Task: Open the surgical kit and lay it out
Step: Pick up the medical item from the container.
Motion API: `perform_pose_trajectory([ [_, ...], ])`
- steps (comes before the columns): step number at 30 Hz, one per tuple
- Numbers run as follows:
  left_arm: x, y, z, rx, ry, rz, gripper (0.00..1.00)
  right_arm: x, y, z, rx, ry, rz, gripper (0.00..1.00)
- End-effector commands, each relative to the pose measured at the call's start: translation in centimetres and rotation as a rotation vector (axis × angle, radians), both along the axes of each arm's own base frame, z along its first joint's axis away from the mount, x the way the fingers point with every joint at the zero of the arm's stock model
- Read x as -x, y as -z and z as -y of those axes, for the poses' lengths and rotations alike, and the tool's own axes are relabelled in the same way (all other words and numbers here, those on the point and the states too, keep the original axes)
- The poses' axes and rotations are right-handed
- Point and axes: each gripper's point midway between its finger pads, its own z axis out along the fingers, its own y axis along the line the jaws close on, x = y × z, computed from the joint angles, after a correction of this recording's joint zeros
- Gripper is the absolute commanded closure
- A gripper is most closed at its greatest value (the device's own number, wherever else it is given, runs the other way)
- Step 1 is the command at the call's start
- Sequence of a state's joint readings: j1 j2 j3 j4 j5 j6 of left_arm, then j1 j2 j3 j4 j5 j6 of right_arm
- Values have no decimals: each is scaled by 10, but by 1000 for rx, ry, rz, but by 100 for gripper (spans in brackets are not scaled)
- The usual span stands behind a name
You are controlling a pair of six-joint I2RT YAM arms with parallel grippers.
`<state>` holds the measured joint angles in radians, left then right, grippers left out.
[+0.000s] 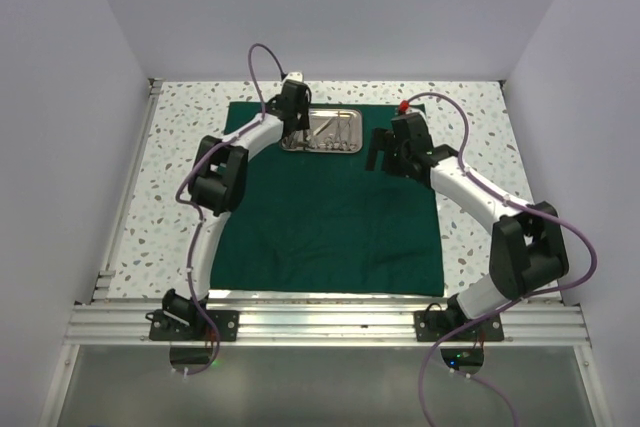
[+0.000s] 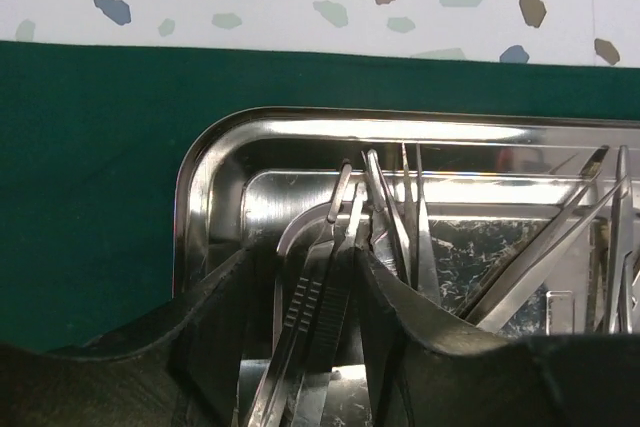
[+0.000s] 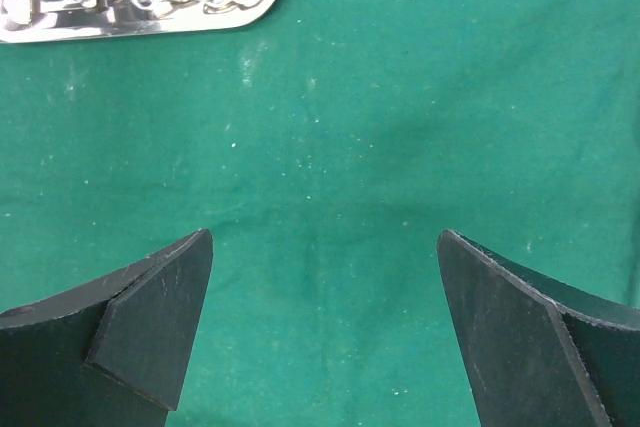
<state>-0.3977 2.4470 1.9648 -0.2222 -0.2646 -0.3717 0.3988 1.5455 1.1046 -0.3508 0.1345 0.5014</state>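
I've got the shiny, round-cornered steel tray (image 2: 195, 197) on the matte green cloth (image 2: 90, 177), near its far edge. My left gripper (image 2: 305, 252) is down in the tray, jaws half apart, straddling a slim ridged instrument (image 2: 308, 309). My right gripper (image 3: 325, 237) gapes wide over bare cloth, with the tray ahead to its left.

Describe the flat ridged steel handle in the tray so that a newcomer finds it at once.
On the dark green cloth wrap, find the shiny rectangular steel tray at its far edge. At the tray's left end, between the fingers of the left gripper, lies the flat steel handle: unlike the smooth tweezers nearby, it bears crosswise ridges.
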Motion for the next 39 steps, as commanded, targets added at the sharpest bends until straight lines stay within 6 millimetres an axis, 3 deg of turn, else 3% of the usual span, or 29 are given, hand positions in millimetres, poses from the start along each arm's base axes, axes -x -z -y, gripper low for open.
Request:
perform_pose_trajectory([
  [1, 8, 21, -4, -59, 31, -59, 51, -4, -3, -9, -42, -16, 17, 2],
  [6, 15, 45, -12, -113, 27, -132, 56, -4, 3, -12, -48, -21, -1, 2],
  [15, 27, 76, -24, -202, 41, -247, 86, -3, 7, -15, -59, -32, -17, 2],
  [18, 30, 86, -24, -206, 50, -266, 100, -3, 12, -16, -59, -36, -29, 2],
  [21, 30, 87, -26, -215, 43, -266, 100, -3, 14, -17, -62, -37, -37, 2],
  [25, 23, 65, -29, -220, 15, -212, 100, -4, 14, -17, -61, -32, -35, 2],
  [32, 0, -27, -27, -188, -13, -37, 100, -5, 14, -17, -60, -31, -36, 2],
  [35, -2, -53, -26, -171, -14, 2, 100, -4, 13, -17, -59, -33, -32, 1],
  [39, -1, -66, -23, -155, -5, 16, 100, -4, 14, -16, -60, -31, -34, 2],
])
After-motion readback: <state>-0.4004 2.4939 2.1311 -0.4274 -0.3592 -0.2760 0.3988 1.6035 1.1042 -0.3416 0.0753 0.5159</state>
